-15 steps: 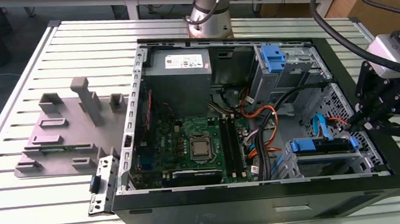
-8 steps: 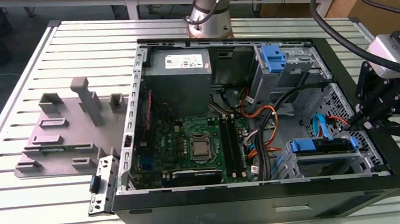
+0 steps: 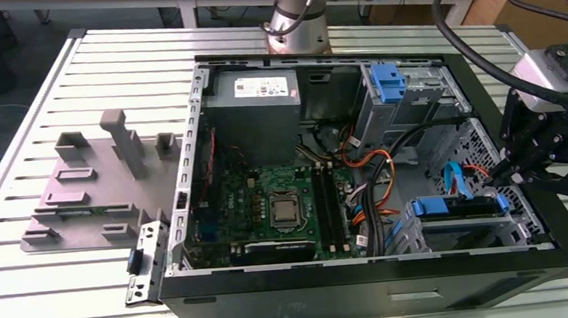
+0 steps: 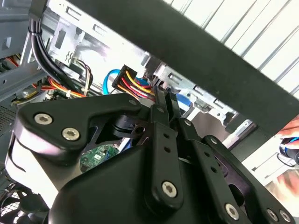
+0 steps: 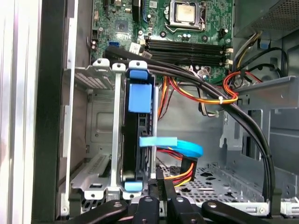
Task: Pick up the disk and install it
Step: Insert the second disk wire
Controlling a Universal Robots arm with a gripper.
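Observation:
The disk sits on edge inside the metal drive cage, at the near corner of the open computer case on the exterior view's right. In the first wrist view the disk is a dark slab with blue plastic rails, held between the cage's silver walls. My gripper hangs just over the case's side wall, beside the cage. Its black fingers are pressed together and shut on nothing. In the second wrist view the fingertips stand close to a connector with red, yellow and black wires.
A blue flat cable and thick black cables cross the space by the cage. The motherboard, grey power supply box and a second cage with a blue latch fill the case. A grey fixture stands on the slatted table.

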